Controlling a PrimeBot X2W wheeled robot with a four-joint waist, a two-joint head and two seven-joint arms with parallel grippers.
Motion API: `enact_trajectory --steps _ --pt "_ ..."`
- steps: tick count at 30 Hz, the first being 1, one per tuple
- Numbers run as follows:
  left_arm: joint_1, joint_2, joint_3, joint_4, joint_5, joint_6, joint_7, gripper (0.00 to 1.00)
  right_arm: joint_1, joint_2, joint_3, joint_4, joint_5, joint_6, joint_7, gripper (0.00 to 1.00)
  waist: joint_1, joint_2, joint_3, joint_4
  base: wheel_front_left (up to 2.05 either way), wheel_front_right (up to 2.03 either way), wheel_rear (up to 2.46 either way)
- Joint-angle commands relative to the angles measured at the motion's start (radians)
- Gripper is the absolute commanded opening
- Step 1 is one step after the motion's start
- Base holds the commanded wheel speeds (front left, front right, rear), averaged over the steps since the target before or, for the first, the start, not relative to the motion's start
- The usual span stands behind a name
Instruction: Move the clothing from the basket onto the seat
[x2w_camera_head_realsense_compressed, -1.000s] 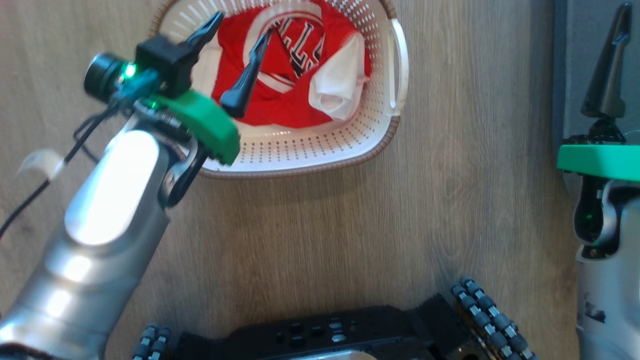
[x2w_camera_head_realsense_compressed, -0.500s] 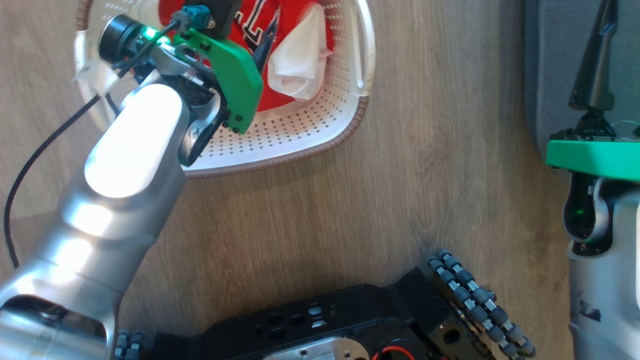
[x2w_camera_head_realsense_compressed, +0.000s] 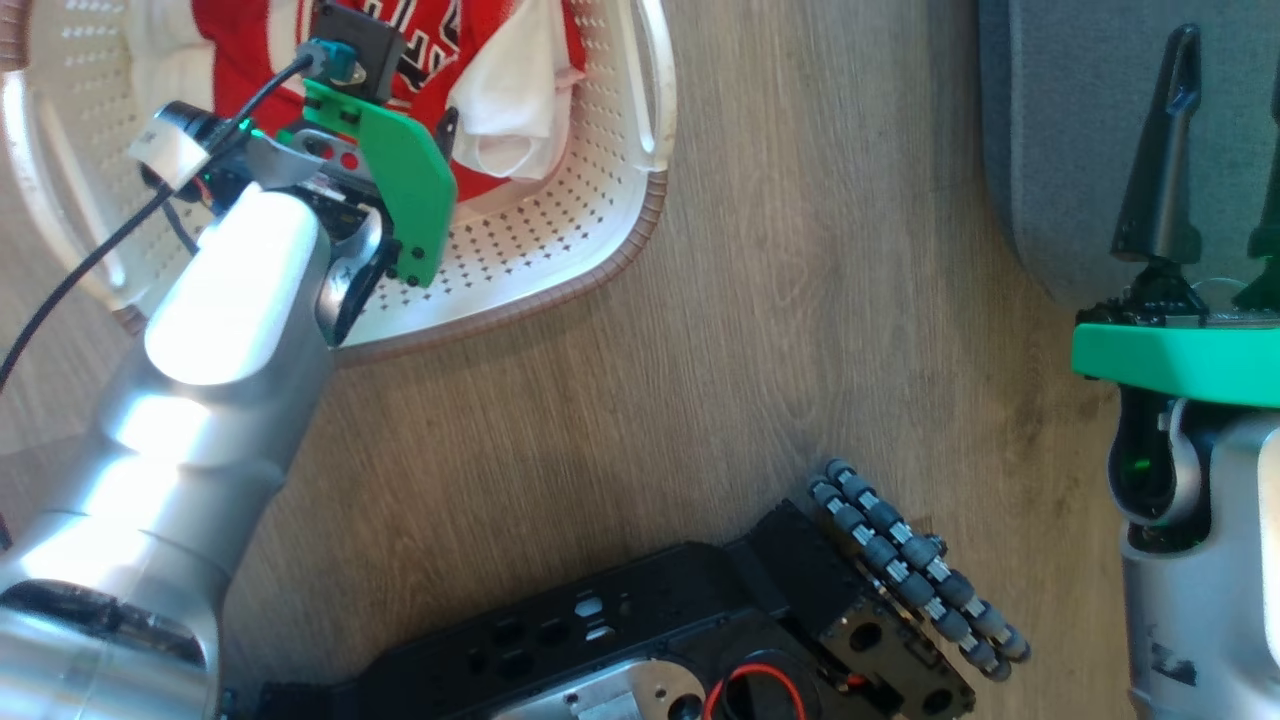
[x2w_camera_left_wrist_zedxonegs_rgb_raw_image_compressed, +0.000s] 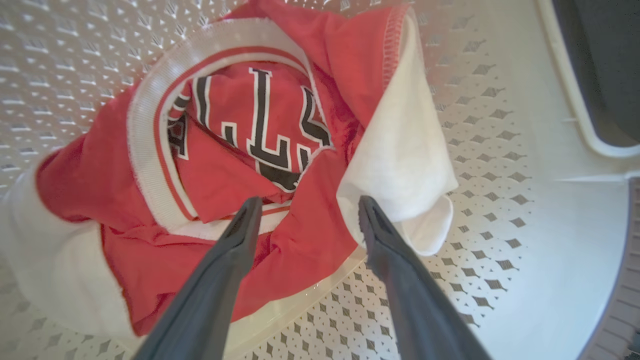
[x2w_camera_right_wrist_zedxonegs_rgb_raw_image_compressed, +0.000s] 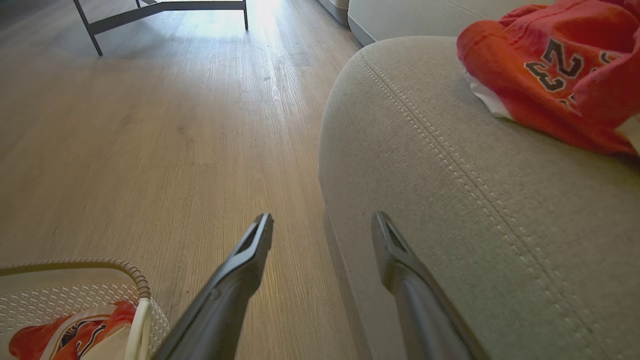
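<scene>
Clothing (x2w_camera_left_wrist_zedxonegs_rgb_raw_image_compressed: 240, 165): red jersey, white trim, black-and-white lettering; crumpled on perforated floor of basket (x2w_camera_head_realsense_compressed: 560, 250).
Second jersey (x2w_camera_right_wrist_zedxonegs_rgb_raw_image_compressed: 555, 65): red, numbered; lying on seat (x2w_camera_right_wrist_zedxonegs_rgb_raw_image_compressed: 450, 200), toward far side in right wrist view.
Left arm pose: reaching forward and down into basket; silver forearm (x2w_camera_head_realsense_compressed: 230, 300) slanting up head view, green wrist plate (x2w_camera_head_realsense_compressed: 400, 190) over the red cloth.
Left gripper (x2w_camera_left_wrist_zedxonegs_rgb_raw_image_compressed: 308, 202): fingers apart, nothing between them; one tip at white collar band, other at edge of white sleeve; touching cloth or just above it, cannot tell.
Right arm pose: upright at right edge of head view, just beside seat corner.
Right gripper (x2w_camera_right_wrist_zedxonegs_rgb_raw_image_compressed: 322, 217): fingers apart, holding nothing; pointing along floor (x2w_camera_right_wrist_zedxonegs_rgb_raw_image_compressed: 150, 125) and seat edge.
Change from a second ago: head camera swung, so basket now further up and left in that view; left gripper lower into basket, fingers now mostly hidden behind wrist plate there; both grippers spread as wide as before.
Count: jerseys, two seen (one in basket, one on seat); baskets, one; seats, one; grippers, two.
</scene>
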Motion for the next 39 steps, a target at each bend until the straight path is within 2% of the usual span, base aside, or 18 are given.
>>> enact_trajectory --steps 1,9,21,39 --pt "-0.013 0.020 0.019 -0.014 0.001 0.000 -0.012 1.00 0.050 -0.007 0.014 -0.034 0.008 0.007 -0.005 1.00 0.0000 0.0000 0.012 -0.011 0.00 0.00 0.00" --pt "-0.034 0.033 0.015 0.063 -0.004 -0.015 -0.053 1.00 0.088 -0.007 0.018 -0.043 0.033 0.007 -0.005 1.00 0.0000 0.0000 0.027 -0.030 0.00 0.00 0.00" --pt "-0.050 -0.023 0.012 0.155 -0.061 -0.050 -0.098 1.00 0.141 -0.007 -0.003 -0.058 0.042 0.007 -0.005 1.00 0.0000 0.0000 0.028 -0.033 0.00 0.00 0.00" --pt "-0.082 -0.078 0.003 0.192 -0.151 -0.075 -0.155 1.00 0.162 -0.007 -0.014 -0.052 0.050 0.007 -0.005 1.00 0.0000 0.0000 0.030 -0.029 0.00 0.00 0.00"
